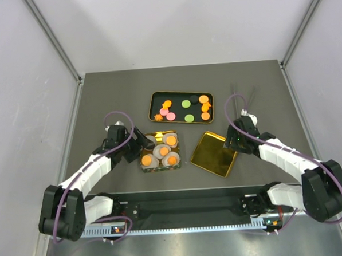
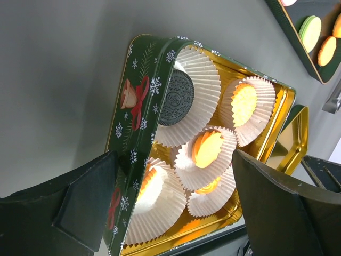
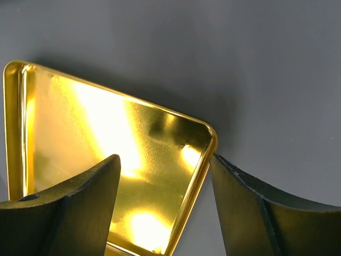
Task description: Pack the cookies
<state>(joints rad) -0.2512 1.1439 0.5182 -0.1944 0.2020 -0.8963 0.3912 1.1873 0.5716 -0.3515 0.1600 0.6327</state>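
Loose cookies (image 1: 204, 99), orange, pink and green, lie on a dark tray (image 1: 180, 93) at the back. A green Christmas tin (image 1: 160, 168) in the middle holds white paper cups (image 2: 200, 74) with orange cookies (image 2: 244, 104) and one dark cookie (image 2: 176, 98). My left gripper (image 1: 140, 147) (image 2: 170, 213) is open at the tin's left side, its fingers straddling the tin wall (image 2: 130, 122). A gold lid (image 1: 212, 154) (image 3: 106, 122) lies upturned to the right of the tin. My right gripper (image 1: 232, 143) (image 3: 165, 160) is open over the lid's right corner, one finger above the inside and one just outside the rim.
In the left wrist view the dark tray (image 2: 298, 48) shows at the top right with a green cookie (image 2: 310, 25). Grey walls close the table on the left, right and back. A metal rail (image 1: 182, 226) runs along the near edge between the arm bases.
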